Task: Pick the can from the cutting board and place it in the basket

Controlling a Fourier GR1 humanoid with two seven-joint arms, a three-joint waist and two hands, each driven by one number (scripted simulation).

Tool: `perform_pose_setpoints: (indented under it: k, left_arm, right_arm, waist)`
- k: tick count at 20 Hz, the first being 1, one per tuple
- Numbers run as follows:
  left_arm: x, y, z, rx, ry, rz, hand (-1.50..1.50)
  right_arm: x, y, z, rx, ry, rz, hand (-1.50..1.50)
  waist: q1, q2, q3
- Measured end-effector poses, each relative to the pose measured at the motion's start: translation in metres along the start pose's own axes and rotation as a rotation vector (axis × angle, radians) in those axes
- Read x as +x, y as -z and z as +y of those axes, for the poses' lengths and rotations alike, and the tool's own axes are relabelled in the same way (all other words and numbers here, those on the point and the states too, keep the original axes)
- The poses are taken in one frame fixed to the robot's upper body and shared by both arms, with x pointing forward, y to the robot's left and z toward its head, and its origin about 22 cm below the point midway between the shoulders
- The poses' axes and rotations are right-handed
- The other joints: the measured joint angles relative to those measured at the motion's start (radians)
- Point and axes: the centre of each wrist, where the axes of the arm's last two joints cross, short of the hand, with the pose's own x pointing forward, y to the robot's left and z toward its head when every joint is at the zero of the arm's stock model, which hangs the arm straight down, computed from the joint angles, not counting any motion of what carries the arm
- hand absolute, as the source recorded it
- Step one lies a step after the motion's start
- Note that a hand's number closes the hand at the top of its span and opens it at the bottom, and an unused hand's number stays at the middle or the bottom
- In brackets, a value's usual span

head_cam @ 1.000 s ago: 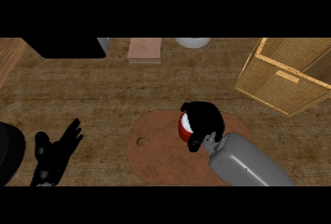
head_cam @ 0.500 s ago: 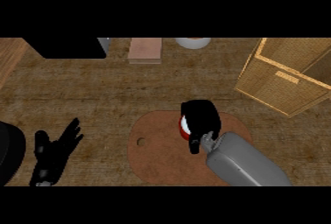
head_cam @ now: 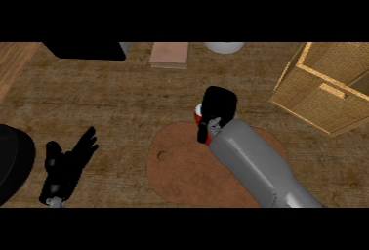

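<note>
My right hand (head_cam: 218, 108) is curled round the red can (head_cam: 199, 116), of which only a sliver with a pale top shows at the hand's left side. Hand and can sit over the far edge of the round brown cutting board (head_cam: 184, 168), which has a small hole near its left side. Whether the can touches the board I cannot tell. The woven basket (head_cam: 320, 90) stands to the right, apart from the hand. My left hand (head_cam: 66, 163) rests open at the lower left, fingers pointing up.
Along the far edge stand a black block (head_cam: 86, 50), a pinkish box (head_cam: 169, 54) and a white round object (head_cam: 224, 47). A dark round shape (head_cam: 10, 161) lies at the left edge, close to the left hand. A lighter wooden strip (head_cam: 14, 61) runs at the upper left.
My right hand with the can has moved away from me, from the board's upper part to its far edge. The forearm looks larger. The left hand has stayed put.
</note>
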Motion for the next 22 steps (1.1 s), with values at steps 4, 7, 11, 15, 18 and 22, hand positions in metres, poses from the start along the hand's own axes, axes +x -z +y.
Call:
perform_pose_setpoints:
  k: [4,7,11,15,18,22]
  left_arm:
    - [0.001,0.001,-0.001,-0.002,0.001,0.003,0.00]
    - [-0.002,-0.001,0.001,0.008,-0.003,0.007,0.00]
    - [-0.005,-0.004,0.000,0.017,-0.004,0.015,0.00]
    - [-0.009,-0.006,0.003,0.024,-0.006,0.010,0.00]
    - [-0.010,-0.008,0.004,0.032,-0.009,0.014,0.00]
    - [-0.012,-0.009,0.008,0.044,-0.007,0.018,0.00]
  right_arm:
    - [0.011,0.008,-0.018,-0.129,0.114,0.041,1.50]
    - [0.017,0.002,-0.051,-0.265,0.354,-0.009,1.50]
    - [0.025,-0.008,-0.090,-0.490,0.550,-0.070,1.50]
    - [0.031,-0.014,-0.129,-0.648,0.650,-0.070,1.50]
    - [0.035,-0.018,-0.155,-0.731,0.673,-0.041,1.50]
    - [0.026,-0.018,-0.193,-0.823,0.713,0.019,1.50]
  waist:
    - [0.003,0.004,0.002]
    - [-0.008,0.000,0.004]
    - [-0.021,-0.006,0.004]
    - [-0.029,-0.009,0.002]
    - [-0.037,-0.011,0.003]
    - [-0.044,-0.012,0.002]
